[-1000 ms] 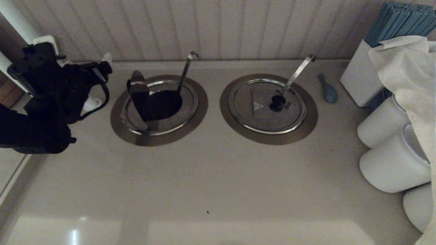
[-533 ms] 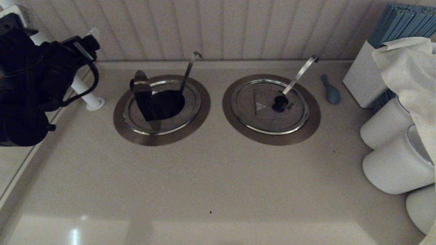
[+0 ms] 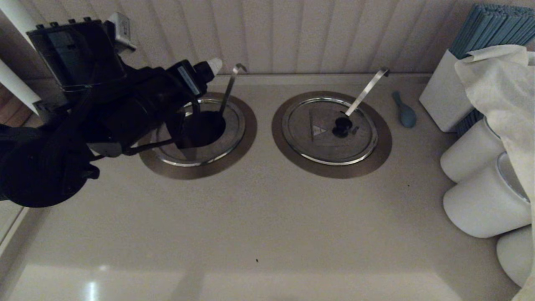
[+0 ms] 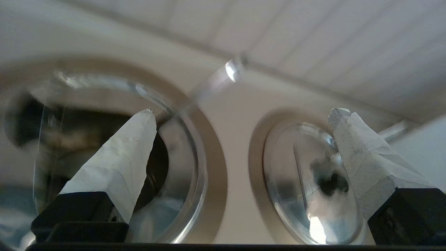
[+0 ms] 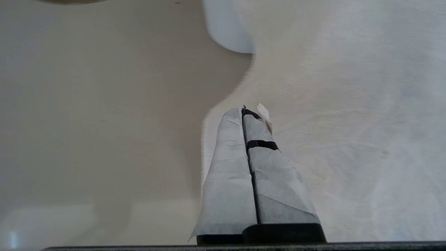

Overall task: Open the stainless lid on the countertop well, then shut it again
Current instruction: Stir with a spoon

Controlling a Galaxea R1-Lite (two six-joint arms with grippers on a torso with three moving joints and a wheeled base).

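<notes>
- Left pincer (image 4: 240, 115): taped white fingers (image 4: 118, 164) spread wide apart, gripping nothing. In the head view the black left arm reaches in from the left, with the pincer (image 3: 211, 67) up by the back wall, just above the back edge of the countertop well.
- Countertop well (image 3: 234, 144): round dark hole with shiny inner rim and wide brushed-metal flange, left one of the pair on the beige bench (image 3: 267, 225). Partly covered by the arm in the head view.
- Stainless lid (image 3: 182, 133): round brushed-steel lid, folding half-flap tipped up near vertical on the well's left side, so the dark opening shows to its right. Front part of the lid lies flat in the rim. Arm hides the flap's top; knob visible in the left wrist view.
- Thin hooked utensil handle (image 3: 229, 85): rises near upright from the back of the opening, hook at top, just beside the left pincer. No contact that I can make out.
- Twin lid (image 3: 330, 129): flat and shut on the right-hand well, black knob and triangle mark up, broad flat slanted handle (image 3: 368, 90) leaning back-right.
- Right pincer (image 5: 248, 113): taped fingers pressed together, nothing between them, over white cloth (image 5: 348, 122) and bench. Not seen in the head view.
- Right edge of bench: small blue item (image 3: 403, 110), white cylinders (image 3: 485, 205), white cloth above them.
</notes>
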